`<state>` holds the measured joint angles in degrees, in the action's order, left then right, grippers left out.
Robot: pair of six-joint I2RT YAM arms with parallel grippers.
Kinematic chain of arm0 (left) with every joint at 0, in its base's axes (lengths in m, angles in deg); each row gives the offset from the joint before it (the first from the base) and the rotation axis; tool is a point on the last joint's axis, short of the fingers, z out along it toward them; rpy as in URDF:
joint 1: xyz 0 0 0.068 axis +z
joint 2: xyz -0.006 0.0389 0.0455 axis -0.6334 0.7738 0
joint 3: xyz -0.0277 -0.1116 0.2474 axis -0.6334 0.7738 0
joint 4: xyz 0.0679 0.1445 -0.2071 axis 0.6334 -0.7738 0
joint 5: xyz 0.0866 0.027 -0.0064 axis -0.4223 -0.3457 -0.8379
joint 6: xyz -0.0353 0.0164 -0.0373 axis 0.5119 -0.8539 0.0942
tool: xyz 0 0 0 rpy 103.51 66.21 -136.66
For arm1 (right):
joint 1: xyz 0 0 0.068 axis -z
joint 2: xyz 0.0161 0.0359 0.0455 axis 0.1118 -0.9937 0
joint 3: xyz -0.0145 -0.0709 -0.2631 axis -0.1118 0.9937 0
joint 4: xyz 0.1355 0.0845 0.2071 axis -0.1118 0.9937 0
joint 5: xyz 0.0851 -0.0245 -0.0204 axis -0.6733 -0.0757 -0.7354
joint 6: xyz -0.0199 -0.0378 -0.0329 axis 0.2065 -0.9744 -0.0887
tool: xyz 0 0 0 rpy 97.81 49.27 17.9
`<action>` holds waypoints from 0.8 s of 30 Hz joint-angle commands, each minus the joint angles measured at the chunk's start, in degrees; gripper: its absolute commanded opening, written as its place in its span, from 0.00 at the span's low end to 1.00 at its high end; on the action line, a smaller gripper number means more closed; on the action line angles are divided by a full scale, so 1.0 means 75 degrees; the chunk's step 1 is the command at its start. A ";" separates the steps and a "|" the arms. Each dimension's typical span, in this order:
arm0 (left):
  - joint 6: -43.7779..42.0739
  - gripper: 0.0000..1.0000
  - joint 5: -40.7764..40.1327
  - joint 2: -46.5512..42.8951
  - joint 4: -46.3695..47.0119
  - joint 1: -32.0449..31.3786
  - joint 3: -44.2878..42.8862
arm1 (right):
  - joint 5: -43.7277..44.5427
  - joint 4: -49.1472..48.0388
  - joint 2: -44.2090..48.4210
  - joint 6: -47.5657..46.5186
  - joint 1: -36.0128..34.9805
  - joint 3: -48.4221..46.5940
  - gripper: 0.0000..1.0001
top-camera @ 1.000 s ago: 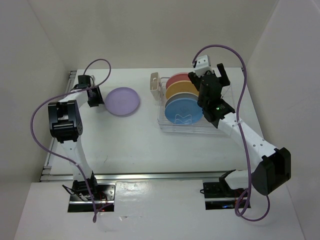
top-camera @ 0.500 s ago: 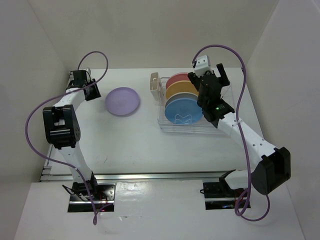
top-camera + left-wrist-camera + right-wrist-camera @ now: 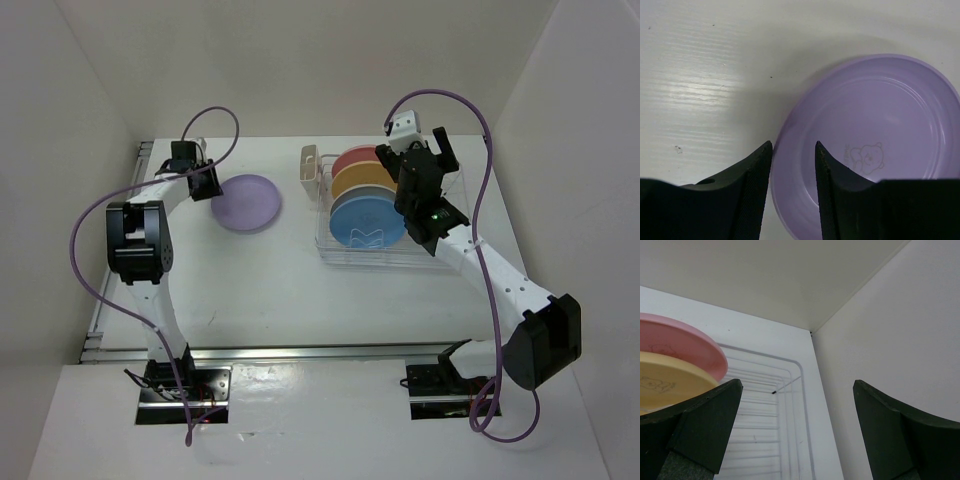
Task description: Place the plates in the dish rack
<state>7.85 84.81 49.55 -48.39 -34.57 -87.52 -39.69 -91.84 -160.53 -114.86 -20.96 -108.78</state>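
While the lavender plate (image 3: pixel 245 203) lies flat on the table (image 3: pixel 270 290), well left of the dish rack (image 3: pixel 345 256), the left claw (image 3: pixel 792 145) sits half-open astride the plate's rim farthest from the rack, gripping nothing.

Handling advice: seat one finger inside the lip and one outside, then close squarely, since the shallow plastic may skid.

Right claw (image 3: pixel 797 385): wide, empty, above the rack.

Racked on edge: pink plate (image 3: pixel 352 158), orange-yellow plate (image 3: pixel 362 180), blue plate (image 3: pixel 368 222).

Not made out: any cream plate, and the free slots behind the right arm. The left wrist view crops the lavender plate's edge.
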 commanded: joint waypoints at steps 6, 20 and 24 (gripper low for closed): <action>0.0105 0.47 0.0163 0.0510 0.0089 -0.0045 -0.0468 | 0.0002 -0.0030 0.0080 0.0117 0.0041 -0.0091 1.00; -0.0188 0.18 0.0233 0.0732 -0.0074 -0.0268 -0.0034 | 0.0002 -0.0030 -0.0061 0.0117 0.0041 -0.0231 1.00; -0.0363 0.00 0.0420 0.0815 -0.0169 -0.0268 -0.0175 | 0.0002 -0.0030 -0.0061 0.0117 0.0041 -0.0232 1.00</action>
<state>7.45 87.96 53.99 -46.56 -36.03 -88.92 -39.74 -91.73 -160.93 -114.84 -20.96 -108.78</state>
